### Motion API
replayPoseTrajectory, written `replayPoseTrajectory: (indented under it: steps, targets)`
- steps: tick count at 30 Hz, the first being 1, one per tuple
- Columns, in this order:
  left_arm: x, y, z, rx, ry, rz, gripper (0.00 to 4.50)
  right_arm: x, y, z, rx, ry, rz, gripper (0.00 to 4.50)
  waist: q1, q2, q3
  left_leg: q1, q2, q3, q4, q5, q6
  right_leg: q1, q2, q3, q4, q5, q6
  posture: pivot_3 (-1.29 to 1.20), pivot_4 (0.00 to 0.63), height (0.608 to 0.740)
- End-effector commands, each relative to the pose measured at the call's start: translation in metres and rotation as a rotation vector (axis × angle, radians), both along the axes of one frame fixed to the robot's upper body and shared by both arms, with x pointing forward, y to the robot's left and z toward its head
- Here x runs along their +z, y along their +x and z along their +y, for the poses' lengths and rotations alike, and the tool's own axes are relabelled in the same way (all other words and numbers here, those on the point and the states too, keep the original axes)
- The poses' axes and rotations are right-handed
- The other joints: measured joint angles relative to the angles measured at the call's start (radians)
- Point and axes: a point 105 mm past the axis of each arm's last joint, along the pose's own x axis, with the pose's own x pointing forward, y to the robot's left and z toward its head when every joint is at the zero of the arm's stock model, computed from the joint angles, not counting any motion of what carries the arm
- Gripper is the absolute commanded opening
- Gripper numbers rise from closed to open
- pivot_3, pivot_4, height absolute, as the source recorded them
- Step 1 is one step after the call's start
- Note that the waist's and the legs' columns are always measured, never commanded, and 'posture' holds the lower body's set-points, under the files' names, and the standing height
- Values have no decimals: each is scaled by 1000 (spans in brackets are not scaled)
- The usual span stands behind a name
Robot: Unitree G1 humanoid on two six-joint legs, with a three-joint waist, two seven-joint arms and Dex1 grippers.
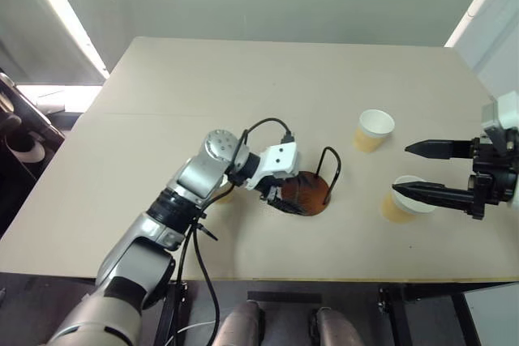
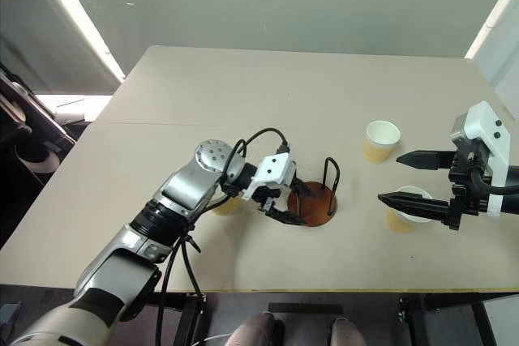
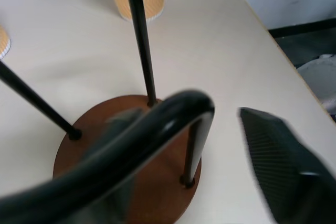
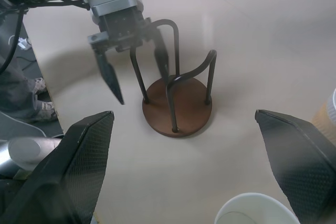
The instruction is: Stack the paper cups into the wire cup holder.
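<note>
From the head camera, the wire cup holder [image 1: 312,192] is standing on the table [image 1: 243,103], near the front edge. The left gripper [image 1: 284,197] is hanging right at the holder with its fingers spread apart, holding nothing. A third cup [image 1: 223,194] is peeking out behind the left arm.

Two paper cups are sitting to the right — one cup [image 1: 374,130] farther back, another cup [image 1: 404,198] nearer. The right gripper [image 1: 412,169] is hovering over the nearer cup, wide open and empty.

In the left wrist camera, the holder's brown base [image 3: 157,182] and black wires are filling the middle.

In the right wrist camera, one finger of the left gripper [image 4: 160,59] is sitting between the wires, the other outside.
</note>
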Motion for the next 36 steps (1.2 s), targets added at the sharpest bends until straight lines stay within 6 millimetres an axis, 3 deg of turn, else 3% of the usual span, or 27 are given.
replayPoseTrajectory:
  steps: [1,11,22,25,30,36]
  targets:
    - [15,-4,4,-11,-18,-29,4478,8,-3,3,20,-23,-37,4500,0,0,0,0,0,0,0,0,0,0,0,0,0,0,0,0,150,740]
    - [59,19,33,76,7,-188,4478,9,5,-1,21,-74,-38,4500,0,0,0,0,0,0,0,0,0,0,0,0,0,0,0,0,150,740]
    - [103,20,53,185,-105,-167,4478,7,26,-1,46,-115,-48,4500,-5,0,0,-1,0,-1,0,0,0,-1,0,-1,-1,0,0,0,150,740]
    - [113,17,62,204,-114,-164,4478,10,35,-1,54,-137,-86,4500,-9,0,0,-1,0,-1,-1,0,0,-1,0,0,-1,0,0,0,150,740]
    - [122,21,73,259,-126,-159,4478,13,69,-14,1,-242,-184,4500,-14,0,0,0,0,-2,0,0,0,-1,0,-1,-1,0,0,0,150,740]
    - [130,19,77,291,-159,-115,4478,7,101,-25,4,-382,-246,4500,-18,0,0,-1,0,-3,-1,0,1,-2,0,-3,-1,0,0,0,150,740]
